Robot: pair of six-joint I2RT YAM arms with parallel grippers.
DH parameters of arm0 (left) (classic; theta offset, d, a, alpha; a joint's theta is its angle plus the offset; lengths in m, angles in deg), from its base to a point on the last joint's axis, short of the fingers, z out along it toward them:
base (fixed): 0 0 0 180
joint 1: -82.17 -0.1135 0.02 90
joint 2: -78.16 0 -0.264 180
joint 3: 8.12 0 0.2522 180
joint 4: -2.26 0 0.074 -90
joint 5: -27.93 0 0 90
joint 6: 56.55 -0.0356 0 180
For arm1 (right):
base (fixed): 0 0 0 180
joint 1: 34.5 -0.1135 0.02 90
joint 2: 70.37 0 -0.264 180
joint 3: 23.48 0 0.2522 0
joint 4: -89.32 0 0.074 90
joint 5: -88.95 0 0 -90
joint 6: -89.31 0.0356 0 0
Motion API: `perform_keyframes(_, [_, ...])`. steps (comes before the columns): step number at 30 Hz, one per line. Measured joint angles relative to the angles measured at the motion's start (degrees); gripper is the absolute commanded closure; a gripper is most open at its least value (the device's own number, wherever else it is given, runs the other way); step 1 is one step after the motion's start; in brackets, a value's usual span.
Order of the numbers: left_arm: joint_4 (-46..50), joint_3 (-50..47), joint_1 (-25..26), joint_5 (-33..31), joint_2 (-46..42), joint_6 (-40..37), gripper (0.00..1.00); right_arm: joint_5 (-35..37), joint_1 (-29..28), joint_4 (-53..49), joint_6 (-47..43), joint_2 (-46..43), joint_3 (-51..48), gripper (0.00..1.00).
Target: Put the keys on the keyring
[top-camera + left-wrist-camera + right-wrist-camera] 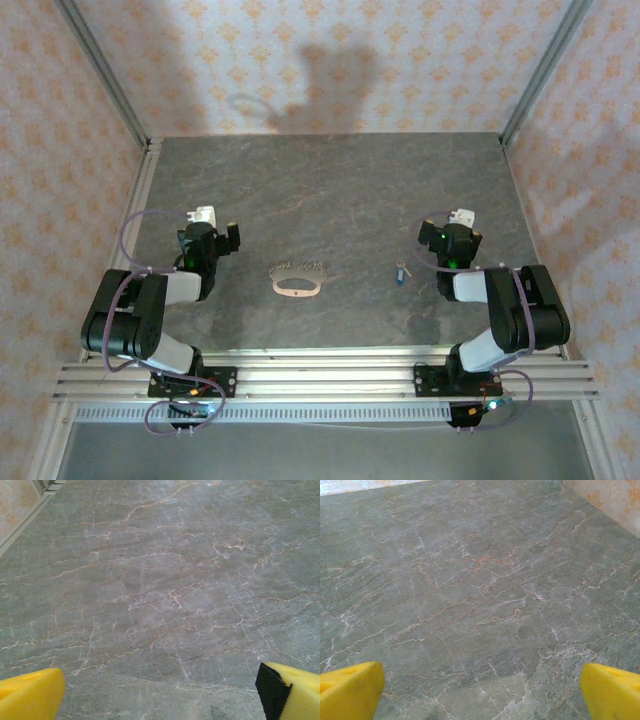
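Left tool (215,225) and right tool (450,225) both gape empty, the tiny blue-headed key (401,272) lies on the counter (330,190) just inboard of the right one, pointing roughly away I think, keyring (298,284) further left, mid-counter.

A lab test booth, with aluminium frame (320,372), wallpapered panels (330,60), marbled tabletop (330,190)
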Motion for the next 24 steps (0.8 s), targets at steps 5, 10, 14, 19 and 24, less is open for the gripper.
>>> perform_keyframes(5, [-0.7, 0.2, 0.0, -0.5, 0.0, -0.5, 0.0, 0.0, 0.0, 0.4, 0.0, 0.0, 0.0, 0.0])
perform_keyframes(10, [-0.8, 0.3, 0.0, -0.5, 0.0, -0.6, 0.0, 0.0, 0.0, 0.4, 0.0, 0.0, 0.2, 0.0])
perform_keyframes(14, [-0.8, 0.3, 0.0, -0.5, 0.0, -0.6, 0.0, -1.1, 0.7, 0.4, 0.0, 0.2, 1.0, 0.0])
perform_keyframes(19, [0.3, 1.0, 0.0, 0.0, -0.1, -1.1, 0.03, -1.0, 1.5, -0.8, 0.3, -0.9, 1.3, 0.0])
perform_keyframes(24, [13.9, 9.4, 0.0, -0.2, -3.3, -0.6, 0.05, 2.6, 1.5, -13.3, 4.6, -13.1, 4.4, 0.0])
